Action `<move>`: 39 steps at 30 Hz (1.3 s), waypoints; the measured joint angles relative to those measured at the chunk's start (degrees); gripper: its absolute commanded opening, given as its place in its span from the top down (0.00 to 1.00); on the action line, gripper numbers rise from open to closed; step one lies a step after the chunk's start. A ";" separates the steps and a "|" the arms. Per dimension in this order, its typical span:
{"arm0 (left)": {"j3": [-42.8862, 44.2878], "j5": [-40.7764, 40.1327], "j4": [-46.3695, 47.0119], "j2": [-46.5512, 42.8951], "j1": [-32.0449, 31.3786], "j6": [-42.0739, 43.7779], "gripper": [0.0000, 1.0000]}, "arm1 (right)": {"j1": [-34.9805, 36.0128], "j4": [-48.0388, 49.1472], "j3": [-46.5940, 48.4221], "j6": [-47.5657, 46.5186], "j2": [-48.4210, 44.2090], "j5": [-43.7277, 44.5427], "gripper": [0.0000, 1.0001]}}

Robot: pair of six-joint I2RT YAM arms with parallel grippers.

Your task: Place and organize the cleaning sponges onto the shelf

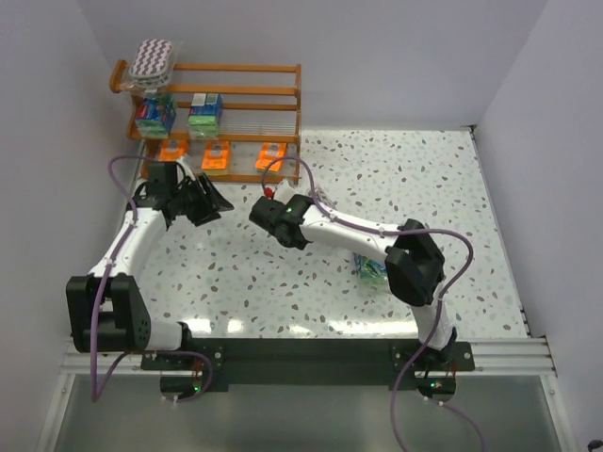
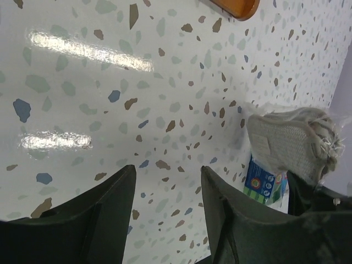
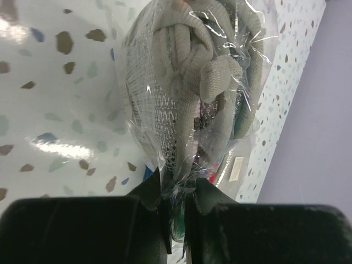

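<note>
Grey-white pad (image 3: 190, 93) is being pinched by its wrap (image 3: 175, 174) in the right tool (image 3: 176, 192); slow transfer to the shelf (image 1: 236, 68) is advised.

Orange-brown shelf (image 1: 236, 68), purple-white zigzag pad (image 1: 153, 56), grey-white pad (image 3: 187, 93) in clear wrap, speckled white table (image 1: 405, 179)

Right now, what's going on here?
The right gripper is shut on a grey-white pad in clear wrap, in front of the shelf. The left gripper is open and empty. Six sponges sit on the shelf; a blue-green block lies on the table under the right arm.
</note>
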 measured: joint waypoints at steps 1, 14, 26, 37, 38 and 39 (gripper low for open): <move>0.00 -0.39 -0.17 -0.11 0.00 -0.04 0.45 | 1.16 0.24 0.00 0.02 0.02 -0.07 0.91; -2.51 -4.79 -1.51 -2.84 0.37 -2.03 0.45 | 17.11 5.49 0.07 0.42 7.19 -1.33 0.62; -4.98 -5.09 -2.14 -4.81 2.62 -2.19 0.45 | 18.10 21.64 -15.85 -4.31 -4.17 -23.34 0.14; -13.53 5.60 -1.05 -6.54 2.69 -5.09 0.39 | 8.28 28.24 -16.76 2.95 -16.13 -44.19 0.15; -14.69 6.60 -1.05 -7.32 2.40 -5.86 0.39 | 6.08 28.13 -16.76 4.33 -16.52 -44.83 0.15; -15.58 7.67 -1.03 -8.09 1.86 -6.60 0.38 | 3.87 28.09 -16.87 5.79 -16.83 -45.64 0.15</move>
